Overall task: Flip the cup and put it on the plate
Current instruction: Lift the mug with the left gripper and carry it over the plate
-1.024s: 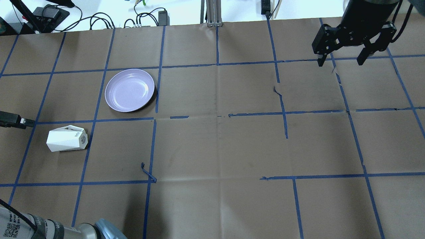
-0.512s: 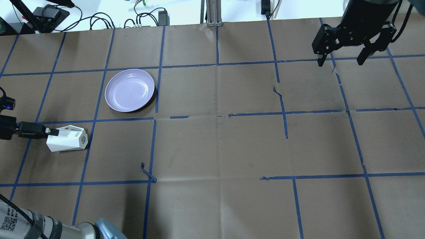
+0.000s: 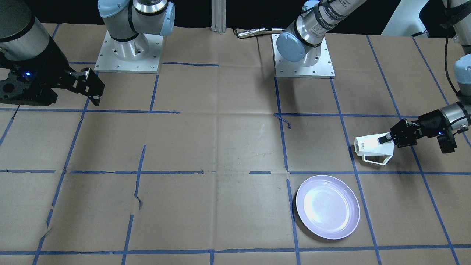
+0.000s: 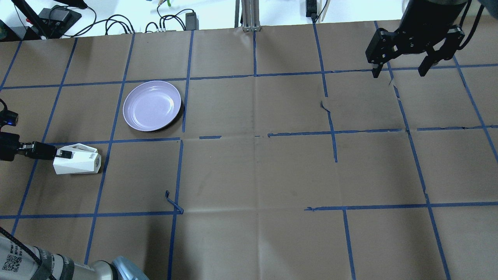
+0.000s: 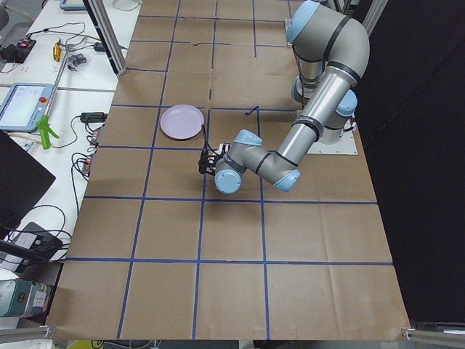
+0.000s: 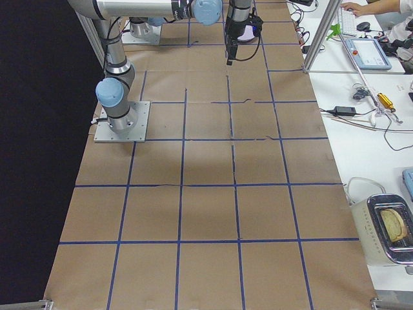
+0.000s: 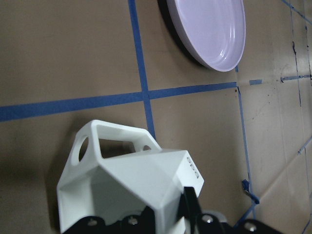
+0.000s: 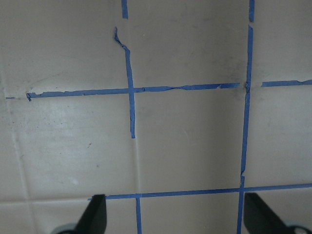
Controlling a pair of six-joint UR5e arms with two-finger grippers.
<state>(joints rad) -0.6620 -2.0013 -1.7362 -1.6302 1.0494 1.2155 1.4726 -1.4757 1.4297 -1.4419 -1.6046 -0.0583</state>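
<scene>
since a second ago the left end effector has come in from the left edge of the bench and reached the cup. the cup has shifted slightly with it. the right arm has not moved.

end effectors: the left one is closing on the mouth end of the cup. one dark finger lies against the cup wall in the wrist view; the contact of the other finger is not clearly shown. the right end effector hangs wide open over the far right of the bench, holding nothing.

location: the cup lies on its side at the left of the bench. its mouth points left, toward the left end effector, and its handle is on the far side. the plate sits farther off and a little to the right, apart from the cup, with a blue tape line between them. nothing is on it.

handling, as judged: the cup looks rigid and light, with smooth flat faces.
- a two-finger hold could twist if the fingers land on an edge and not on opposite flats.
- the taper could let it slide toward the narrow end.
- the best hold is across two opposite faces of the body, clear of the thin handle frame.

appearance: white and faceted, with a six-sided mouth, a tapered body, an open angular handle and a small bluish mark near the base.
</scene>
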